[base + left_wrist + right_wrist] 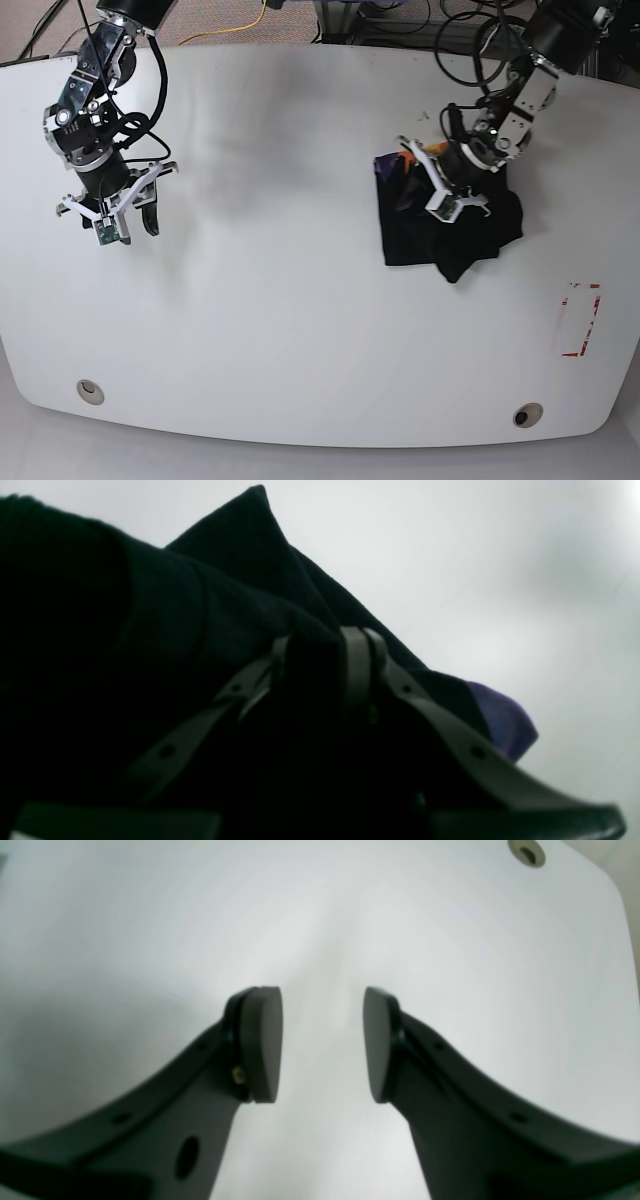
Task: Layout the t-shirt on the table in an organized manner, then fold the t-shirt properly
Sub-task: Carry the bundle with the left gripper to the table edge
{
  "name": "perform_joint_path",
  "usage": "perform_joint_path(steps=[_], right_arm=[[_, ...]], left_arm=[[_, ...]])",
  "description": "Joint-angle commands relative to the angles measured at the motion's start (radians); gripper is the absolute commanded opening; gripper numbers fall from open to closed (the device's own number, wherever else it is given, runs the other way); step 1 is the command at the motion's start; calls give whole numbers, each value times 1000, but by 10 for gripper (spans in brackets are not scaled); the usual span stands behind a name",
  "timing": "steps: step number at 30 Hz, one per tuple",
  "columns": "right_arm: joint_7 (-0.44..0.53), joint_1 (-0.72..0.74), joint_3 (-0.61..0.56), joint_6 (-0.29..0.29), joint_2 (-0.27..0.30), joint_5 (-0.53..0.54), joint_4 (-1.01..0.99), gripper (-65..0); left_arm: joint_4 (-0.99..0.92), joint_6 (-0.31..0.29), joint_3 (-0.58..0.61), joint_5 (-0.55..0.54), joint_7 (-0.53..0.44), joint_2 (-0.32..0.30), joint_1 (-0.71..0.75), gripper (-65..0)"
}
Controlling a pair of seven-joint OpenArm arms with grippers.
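- Black t-shirt (440, 225) sits folded in a slightly untidy bundle on the white tabletop (300, 300), on the side of the left arm, well away from the red tape rectangle (580, 320) near the edge.
- Layout step done: no sleeves or hem spread out, cloth folded and overlapping itself. Folding done. Judged as late in the task.
- Left claw (320, 670) is down in the bundle with its jaws drawn in on a ridge of black cloth pinched between them, so it has hold of the t-shirt.
- Right claw (322, 1040) hovers over bare tabletop well apart from the shirt, jaws parted with a clear gap, nothing between the pads (262, 1040).
- Likely next, as a judgement: move the folded shirt to the table edge on the left arm's side, with the right arm staying away.
- Base view only: whole bundle outline, both arms' positions, tape rectangle, both metal-ringed holes (90, 390).
- Left wrist view only: the actual pinch on the fabric, plus a purple patch (505, 722) peeking out at the edge of the cloth, probably print.
- Right wrist view only: empty gap between the pads, one ringed hole (526, 852) at the top; shirt not in it at all.
- Base view hints at coloured print near the left claw, too small to read.
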Motion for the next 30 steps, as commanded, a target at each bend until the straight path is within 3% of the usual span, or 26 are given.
perform_joint_path(steps=[1,4,9,19,30], right_arm=[[27,12,5,-5,-10,10,29,-395],[27,1,10,-5,-25,10,36,-395],[27,-9,2,-5,-30,10,40,-395],[27,-32,2,-5,-33,10,46,-395],[27,-52,3,-5,-60,10,54,-396]], left_arm=[[-11,-66,-82,25,114,-59,51,-529],[-19,-148,-174,28,114,-104,100,-529],[-48,-290,-338,32,114,-121,165,-529],[-185,-470,-534,86,115,-205,197,-529],[-308,-471,-608,100,112,-303,195,-529]])
